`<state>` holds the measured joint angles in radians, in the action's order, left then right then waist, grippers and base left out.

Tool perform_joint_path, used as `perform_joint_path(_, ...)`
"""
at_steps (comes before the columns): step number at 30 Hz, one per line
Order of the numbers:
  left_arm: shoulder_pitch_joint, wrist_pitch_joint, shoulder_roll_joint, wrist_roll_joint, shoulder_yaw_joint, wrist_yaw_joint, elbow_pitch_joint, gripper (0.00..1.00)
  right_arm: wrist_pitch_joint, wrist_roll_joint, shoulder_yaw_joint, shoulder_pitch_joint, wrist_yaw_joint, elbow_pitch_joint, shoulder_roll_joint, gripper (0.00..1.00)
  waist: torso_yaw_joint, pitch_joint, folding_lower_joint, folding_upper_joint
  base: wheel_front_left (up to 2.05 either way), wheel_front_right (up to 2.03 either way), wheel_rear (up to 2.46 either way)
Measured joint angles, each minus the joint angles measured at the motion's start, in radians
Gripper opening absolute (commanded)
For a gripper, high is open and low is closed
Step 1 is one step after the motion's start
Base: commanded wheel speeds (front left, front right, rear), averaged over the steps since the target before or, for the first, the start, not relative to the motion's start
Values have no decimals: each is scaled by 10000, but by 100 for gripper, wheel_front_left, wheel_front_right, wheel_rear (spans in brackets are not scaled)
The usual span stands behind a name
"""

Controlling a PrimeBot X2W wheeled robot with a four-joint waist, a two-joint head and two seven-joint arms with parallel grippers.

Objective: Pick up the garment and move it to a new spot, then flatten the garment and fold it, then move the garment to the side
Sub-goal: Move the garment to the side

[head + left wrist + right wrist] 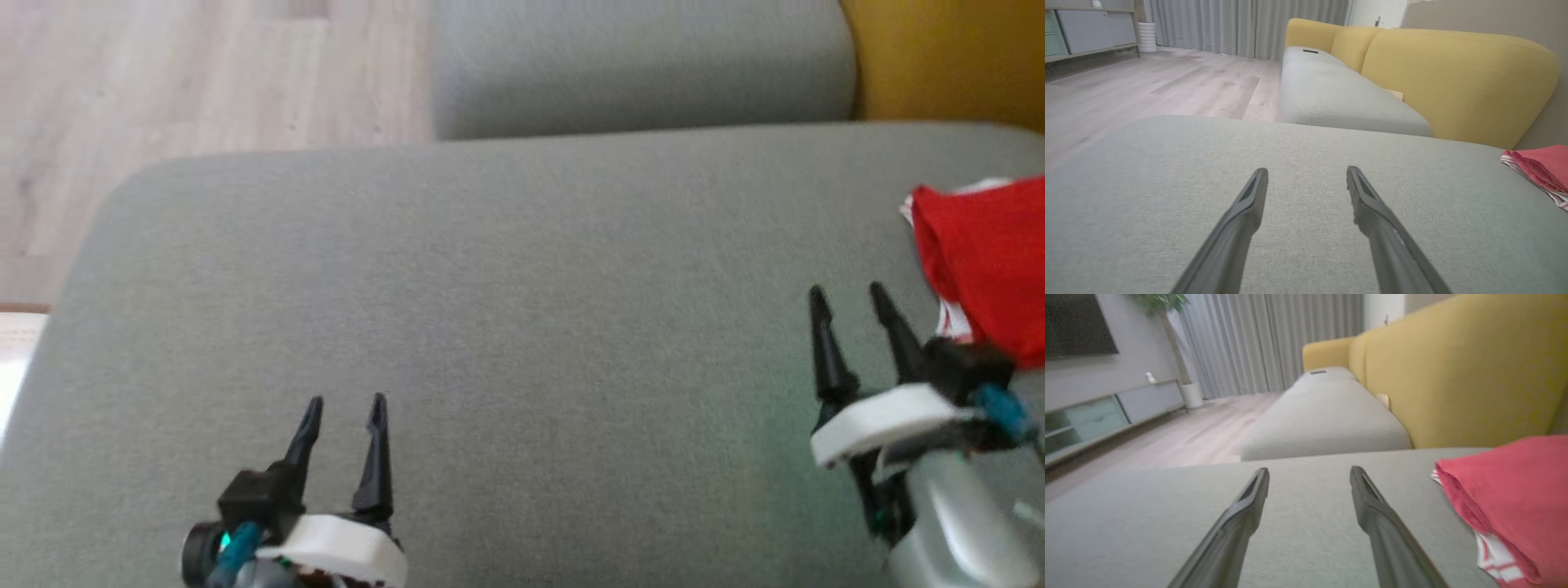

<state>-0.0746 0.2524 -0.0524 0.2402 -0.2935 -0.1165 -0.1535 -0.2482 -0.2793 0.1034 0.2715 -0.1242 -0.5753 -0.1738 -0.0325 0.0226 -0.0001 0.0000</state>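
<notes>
Shows the garment (988, 253), red with white striped trim, lying folded at the right edge of the grey cushion (522, 286). Finds the right gripper (847, 292) just to the left of it and a little nearer, with fingers spread apart and nothing between them. No contact between the fingertips and the cloth. Wrist part of this arm close by the near corner of the garment; cannot tell whether touching.

In the right wrist view, places the garment (1515, 498) to the right of the open right gripper (1309, 470), flat on the seat, in front of the yellow backrest (1453, 384).

Finds the left gripper (347, 400) well apart from the garment, at the near left of the cushion, fingers also spread and empty. From the left wrist view, shows the garment (1541, 165) at the right edge, well to the right of the left gripper (1307, 170).

Beyond the cushion, at the far left, pale wood floor (163, 73).
</notes>
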Motion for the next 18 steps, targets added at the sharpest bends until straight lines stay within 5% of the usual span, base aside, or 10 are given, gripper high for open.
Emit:
perform_joint_path(8,-740,0,-15,-558,514,-113,805,100,-19,614,-416,-2496,0,3028,807,100,-501,737,0,0,0,0,0)
perform_joint_path(18,-1688,0,-35,-809,740,-48,1231,100,-25,943,-399,-4367,0,3335,1290,100,-540,1213,0,0,0,0,0)
